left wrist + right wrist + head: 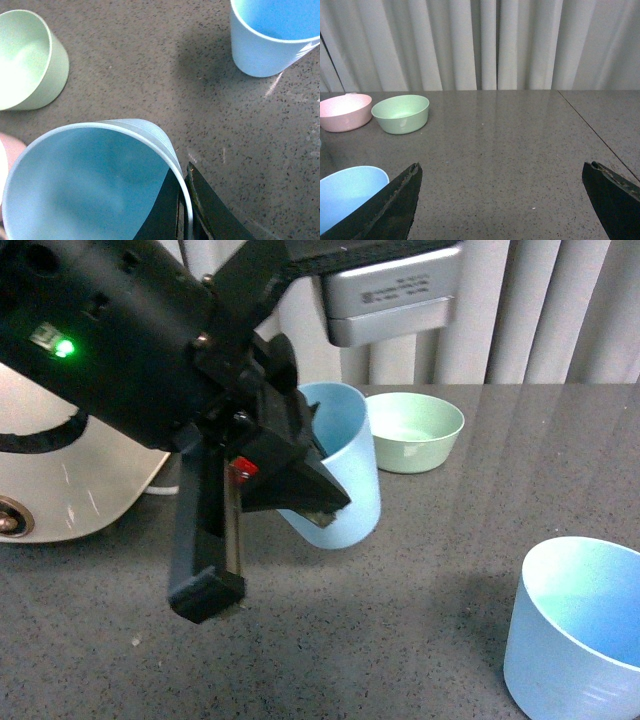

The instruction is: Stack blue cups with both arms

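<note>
**Left arm.** The left gripper (322, 502), a black unit with a grey camera box above it, reaches down from the upper left of the front view toward frame centre. Its jaws are clamped on the wall of the first blue cup (345, 455), a plain light-blue matte plastic tumbler with no handle. In the left wrist view one black finger (210, 212) lies against the outside of the wall and the other sits inside the rim.

**Right arm.** The right gripper (501, 167) points level across the table toward the pleated white curtain (485, 45). Its jaws stand wide apart, one black finger in each lower corner of the right wrist view, with bare tabletop between them.

**First blue cup.** It sits at the centre of the front view, tilted with its mouth leaning toward the left of the frame. Whether its base touches the surface cannot be told. The wall tapers toward the base (the inside reads a deeper blue than the outside).

**Second blue cup.** The second blue cup (575, 630), of the same shape and material, stands upright and open at the lower right of the front view. It rests on the speckled dark-grey tabletop (520, 470), well apart from the first.

**Other items.** A shallow pale-green plastic bowl (415, 430) stands just beside the first blue cup, toward the upper right of it. A shallow pink plastic bowl (345, 111) stands beside the green one in the right wrist view.
</note>
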Controlling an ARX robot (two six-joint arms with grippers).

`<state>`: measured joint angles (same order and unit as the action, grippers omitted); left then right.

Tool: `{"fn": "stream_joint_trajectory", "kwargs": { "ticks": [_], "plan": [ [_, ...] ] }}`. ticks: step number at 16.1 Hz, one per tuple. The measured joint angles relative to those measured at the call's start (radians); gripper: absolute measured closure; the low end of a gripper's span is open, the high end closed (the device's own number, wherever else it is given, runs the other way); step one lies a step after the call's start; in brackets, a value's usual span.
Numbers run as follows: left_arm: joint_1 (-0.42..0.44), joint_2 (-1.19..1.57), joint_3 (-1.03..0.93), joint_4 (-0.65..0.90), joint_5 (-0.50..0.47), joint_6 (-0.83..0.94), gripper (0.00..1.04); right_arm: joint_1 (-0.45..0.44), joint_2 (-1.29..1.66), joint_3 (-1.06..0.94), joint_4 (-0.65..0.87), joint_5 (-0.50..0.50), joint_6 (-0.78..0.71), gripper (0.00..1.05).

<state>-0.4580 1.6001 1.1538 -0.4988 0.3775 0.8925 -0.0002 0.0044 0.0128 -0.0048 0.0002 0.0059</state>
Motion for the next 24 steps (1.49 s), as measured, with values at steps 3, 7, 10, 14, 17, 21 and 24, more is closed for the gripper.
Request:
{"fn": "stream_joint_trajectory", "kwargs": {
  "ticks": [3,7,10,14,17,21,24],
  "plan": [
    [-0.050,0.043,0.011,-0.047,-0.004,0.006,1.03,0.000,0.000,0.000,0.000,0.000,0.000,0.07],
    [-0.093,0.060,0.023,-0.086,0.027,0.006,1.03,0.000,0.000,0.000,0.000,0.000,0.000,0.07],
    [-0.122,0.069,0.016,-0.116,0.031,0.007,1.03,0.000,0.000,0.000,0.000,0.000,0.000,0.07],
    [-0.149,0.058,-0.023,-0.156,0.041,0.049,1.03,0.000,0.000,0.000,0.000,0.000,0.000,0.07],
    [-0.149,0.056,-0.027,-0.154,0.026,0.081,1.03,0.000,0.000,0.000,0.000,0.000,0.000,0.07],
    [-0.140,0.056,-0.014,-0.165,0.042,0.076,0.60,0.000,0.000,0.000,0.000,0.000,0.000,0.07],
    [-0.123,0.044,0.017,-0.149,0.070,0.053,0.32,0.000,0.000,0.000,0.000,0.000,0.000,0.07]
  ]
}}
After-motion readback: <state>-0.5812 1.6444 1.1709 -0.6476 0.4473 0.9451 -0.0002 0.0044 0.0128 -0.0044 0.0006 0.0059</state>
